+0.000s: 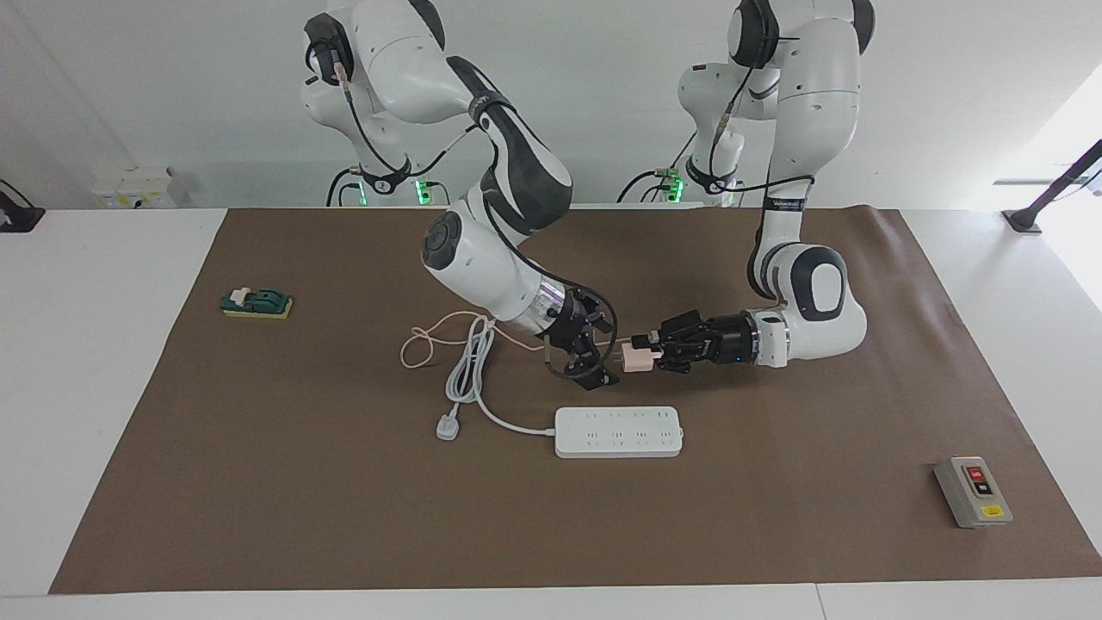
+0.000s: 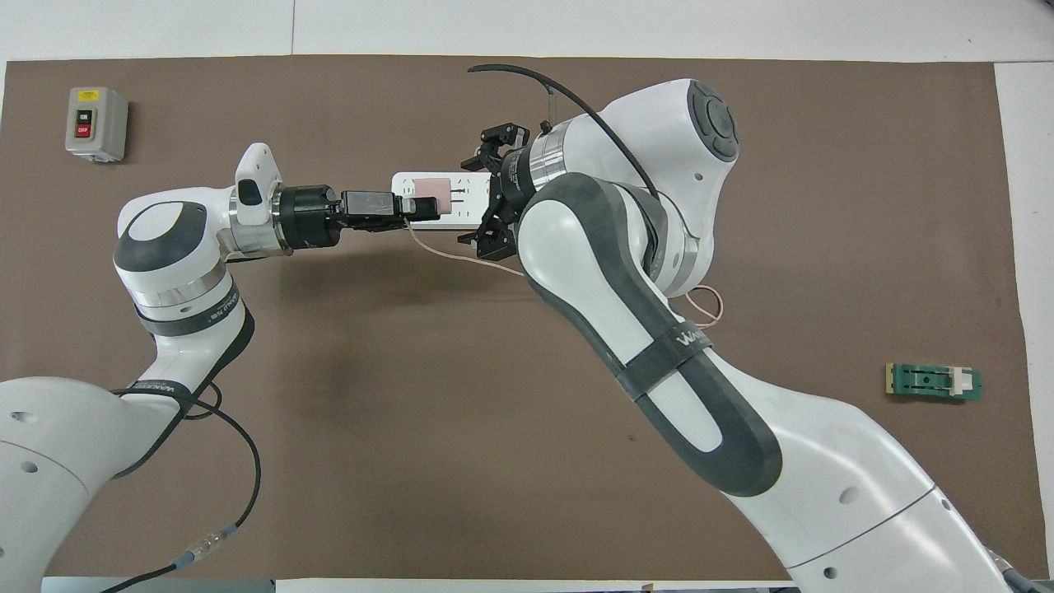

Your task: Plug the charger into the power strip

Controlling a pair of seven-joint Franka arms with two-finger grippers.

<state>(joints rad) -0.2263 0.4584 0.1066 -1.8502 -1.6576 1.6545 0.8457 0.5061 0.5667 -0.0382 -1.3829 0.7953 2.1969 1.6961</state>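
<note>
The pale pink charger [image 1: 638,358] is held in the air by my left gripper [image 1: 658,353], which is shut on it, with the prongs pointing toward my right gripper. In the overhead view the charger [image 2: 431,197] hangs over the white power strip [image 2: 459,211], held by the left gripper [image 2: 417,206]. The power strip [image 1: 618,431] lies flat on the brown mat. My right gripper [image 1: 600,351] is open, its jaws spread wide just off the charger's prong end; it also shows in the overhead view [image 2: 481,194]. The thin pink cable [image 1: 422,343] trails under the right arm.
The strip's thick white cord [image 1: 469,370] and its white three-pin plug [image 1: 447,427] lie toward the right arm's end. A grey box with red and black buttons [image 1: 973,491] sits toward the left arm's end. A green block [image 1: 256,302] lies toward the right arm's end.
</note>
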